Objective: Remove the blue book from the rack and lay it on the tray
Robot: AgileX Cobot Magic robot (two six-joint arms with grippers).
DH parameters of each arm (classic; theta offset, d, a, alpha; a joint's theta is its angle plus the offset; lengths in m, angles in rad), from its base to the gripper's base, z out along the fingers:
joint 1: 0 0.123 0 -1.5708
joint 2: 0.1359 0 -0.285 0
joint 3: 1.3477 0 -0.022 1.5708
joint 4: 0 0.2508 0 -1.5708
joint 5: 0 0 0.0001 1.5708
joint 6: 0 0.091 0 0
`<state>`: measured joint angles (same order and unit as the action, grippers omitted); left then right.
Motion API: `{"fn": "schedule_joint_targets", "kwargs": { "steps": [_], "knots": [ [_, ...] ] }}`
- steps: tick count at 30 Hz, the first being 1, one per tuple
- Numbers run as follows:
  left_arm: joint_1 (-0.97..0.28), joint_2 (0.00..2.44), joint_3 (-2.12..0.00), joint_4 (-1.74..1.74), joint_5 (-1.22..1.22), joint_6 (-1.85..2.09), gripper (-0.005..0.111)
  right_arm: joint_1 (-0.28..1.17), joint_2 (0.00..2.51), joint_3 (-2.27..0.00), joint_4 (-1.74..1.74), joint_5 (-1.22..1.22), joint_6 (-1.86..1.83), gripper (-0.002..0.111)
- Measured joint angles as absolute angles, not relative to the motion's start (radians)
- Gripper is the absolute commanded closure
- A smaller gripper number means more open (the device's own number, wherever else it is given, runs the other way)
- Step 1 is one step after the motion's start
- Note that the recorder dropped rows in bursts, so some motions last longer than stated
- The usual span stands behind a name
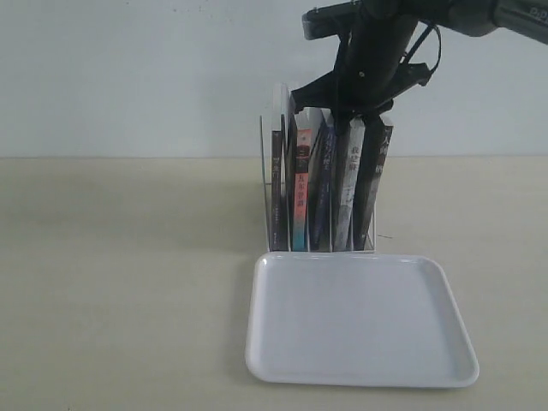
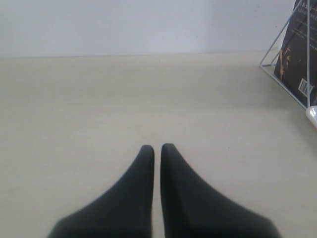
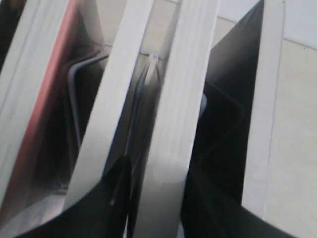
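Observation:
The white wire rack (image 1: 267, 184) stands behind the white tray (image 1: 360, 318) and holds several upright books. The blue book (image 1: 322, 184) shows its narrow dark blue spine between a pink-red spine (image 1: 301, 193) and a grey-white one (image 1: 346, 193). My right gripper (image 1: 353, 116) comes down from above onto the book tops. In the right wrist view its fingers (image 3: 118, 191) press both sides of one white page block, the grey-white book (image 3: 171, 124), with a bluish cover edge beside one finger. My left gripper (image 2: 157, 148) is shut and empty over bare table.
A black-covered book (image 3: 228, 84) stands beside the held one, and the red-covered book (image 3: 52, 99) is two slots away. In the left wrist view the rack wire (image 2: 285, 34), a dark book cover (image 2: 297, 49) and the tray rim (image 2: 312, 115) sit at the edge.

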<state>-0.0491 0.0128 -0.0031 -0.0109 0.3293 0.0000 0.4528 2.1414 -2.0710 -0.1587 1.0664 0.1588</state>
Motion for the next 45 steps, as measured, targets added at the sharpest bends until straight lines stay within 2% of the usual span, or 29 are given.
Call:
{"fn": "schedule_joint_targets", "kwargs": {
  "steps": [1,2,18,31,45],
  "knots": [
    [-0.049,0.013,-0.003,-0.011,0.329,0.000,0.103,0.453,2.148,-2.071,-0.159,1.061,0.159,0.090],
    [-0.049,0.013,-0.003,-0.011,0.329,0.000,0.103,0.453,2.150,-2.071,-0.159,1.059,0.162,0.109],
    [-0.049,0.013,-0.003,-0.011,0.329,0.000,0.103,0.453,2.136,-2.073,-0.171,1.065,0.178,0.108],
    [-0.049,0.013,-0.003,-0.011,0.329,0.000,0.103,0.453,1.948,-2.073,-0.224,1.048,0.186,0.108],
    [-0.049,0.013,-0.003,-0.011,0.329,0.000,0.103,0.453,1.947,-2.075,-0.224,1.070,0.186,0.108]
  ]
}}
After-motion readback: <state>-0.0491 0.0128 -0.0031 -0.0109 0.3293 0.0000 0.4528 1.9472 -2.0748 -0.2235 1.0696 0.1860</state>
